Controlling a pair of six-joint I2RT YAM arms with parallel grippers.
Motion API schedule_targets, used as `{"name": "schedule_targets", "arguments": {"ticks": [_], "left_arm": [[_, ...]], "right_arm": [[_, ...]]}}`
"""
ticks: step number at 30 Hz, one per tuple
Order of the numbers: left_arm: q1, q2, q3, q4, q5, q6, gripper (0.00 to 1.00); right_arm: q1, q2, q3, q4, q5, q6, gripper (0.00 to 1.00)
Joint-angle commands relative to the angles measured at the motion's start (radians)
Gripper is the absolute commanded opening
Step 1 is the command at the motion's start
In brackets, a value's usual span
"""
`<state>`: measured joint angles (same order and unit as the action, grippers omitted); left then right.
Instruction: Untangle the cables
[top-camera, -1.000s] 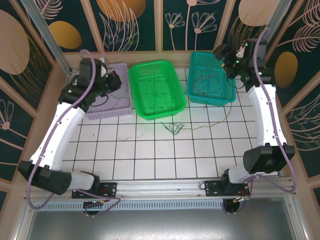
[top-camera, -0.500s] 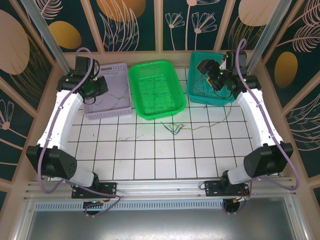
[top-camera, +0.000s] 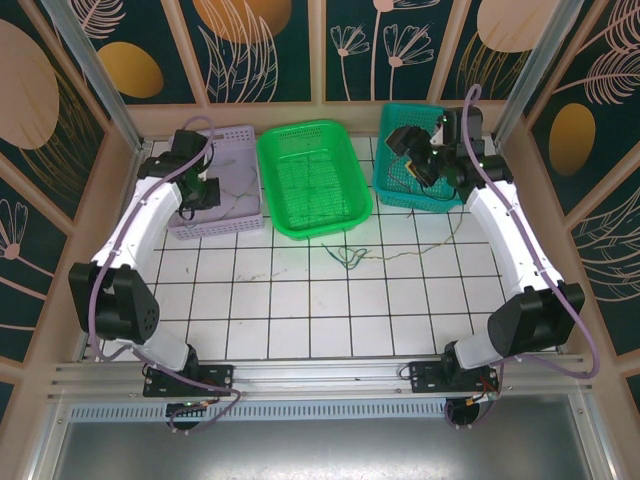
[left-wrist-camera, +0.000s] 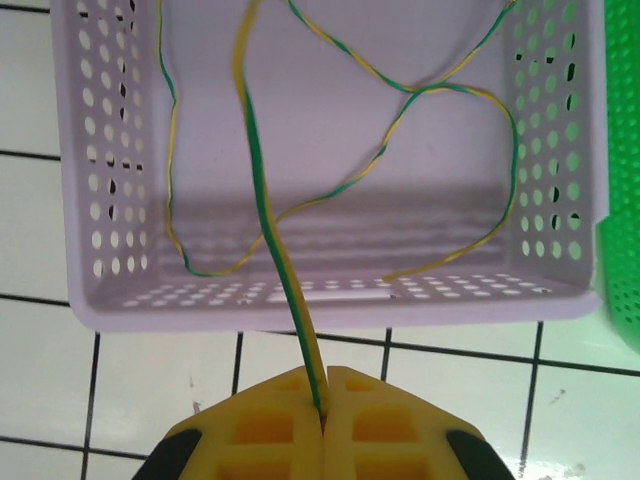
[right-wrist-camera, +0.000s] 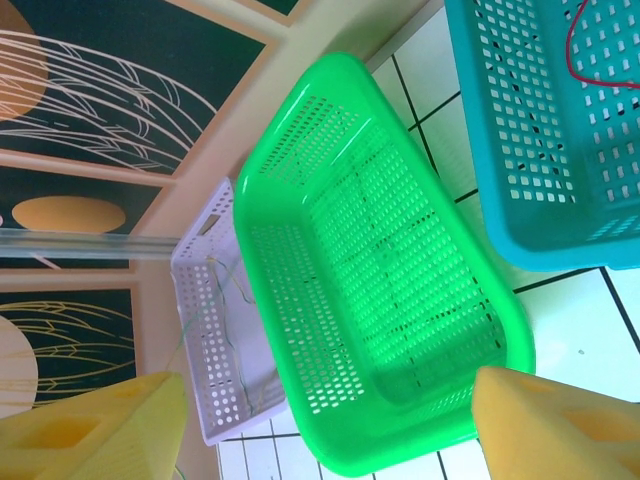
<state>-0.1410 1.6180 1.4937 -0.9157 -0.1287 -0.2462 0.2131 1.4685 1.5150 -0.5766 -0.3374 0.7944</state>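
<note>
The green-yellow cable (left-wrist-camera: 262, 200) runs from my left claw (left-wrist-camera: 323, 405) down into the lavender basket (left-wrist-camera: 450, 298), where strands of that colour loop over the floor. The left claw's jaws are pressed together on this cable, above the inside of the basket. Loose cables (top-camera: 350, 255) lie on the table (top-camera: 300, 310), well apart from both claws. My right claw (right-wrist-camera: 330, 395) stands wide open and holds nothing. The green basket (right-wrist-camera: 300, 150) lies ahead of it, and the teal basket (right-wrist-camera: 540, 150), holding a red cable (right-wrist-camera: 572, 38), is to its right.

Left fingers (left-wrist-camera: 262, 432) pinched — right fingers (right-wrist-camera: 560, 425) spread.
</note>
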Motion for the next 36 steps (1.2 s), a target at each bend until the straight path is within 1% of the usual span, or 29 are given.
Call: {"name": "schedule_targets", "arguments": {"ticks": [1,5,6,11,13,16,18,21,23,26,29,30,32,33,35,36], "left_arm": [[0.007,0.073,0.079,0.041,-0.074,0.097,0.0],[0.007,0.17,0.128,0.041,-0.103,0.154,0.0],[0.006,0.189,0.134,0.074,-0.106,0.171,0.0],[0.009,0.271,0.172,0.111,-0.15,0.21,0.0],[0.009,0.286,0.172,0.157,-0.148,0.225,0.0],[0.009,0.296,0.132,0.259,-0.184,0.259,0.0],[0.01,0.29,0.075,0.361,-0.19,0.288,0.0],[0.009,0.273,-0.028,0.493,-0.122,0.342,0.0],[0.009,0.278,-0.048,0.508,-0.117,0.326,0.0],[0.009,0.302,-0.066,0.481,-0.113,0.297,0.0],[0.009,0.312,-0.104,0.48,-0.133,0.276,0.0],[0.009,0.312,-0.105,0.475,-0.143,0.27,0.04],[0.009,0.309,-0.094,0.448,-0.167,0.259,0.31],[0.009,0.306,-0.09,0.44,-0.18,0.256,0.4],[0.009,0.292,-0.08,0.42,-0.201,0.249,0.51],[0.009,0.285,-0.077,0.412,-0.205,0.249,0.53]], "right_arm": [[0.014,-0.021,-0.019,0.03,0.018,0.009,0.76],[0.021,-0.027,-0.03,0.025,0.021,0.01,0.75],[0.02,-0.031,-0.032,0.022,0.023,0.009,0.75],[0.02,-0.043,-0.036,0.001,0.035,0.001,0.75],[0.021,-0.046,-0.044,0.001,0.036,0.002,0.75],[0.021,-0.052,-0.056,0.0,0.037,0.005,0.75],[0.023,-0.056,-0.061,0.0,0.037,0.009,0.75],[0.022,-0.059,-0.066,-0.001,0.038,0.007,0.75],[0.02,-0.06,-0.07,-0.006,0.042,0.004,0.75],[0.02,-0.064,-0.079,-0.005,0.047,0.005,0.75],[0.019,-0.068,-0.094,0.004,0.047,0.011,0.75],[0.019,-0.068,-0.097,0.006,0.046,0.012,0.75],[0.019,-0.067,-0.103,0.012,0.046,0.014,0.75],[0.02,-0.066,-0.105,0.014,0.045,0.013,0.75],[0.02,-0.061,-0.108,0.018,0.04,0.015,0.75],[0.02,-0.059,-0.11,0.021,0.039,0.014,0.75]]}}
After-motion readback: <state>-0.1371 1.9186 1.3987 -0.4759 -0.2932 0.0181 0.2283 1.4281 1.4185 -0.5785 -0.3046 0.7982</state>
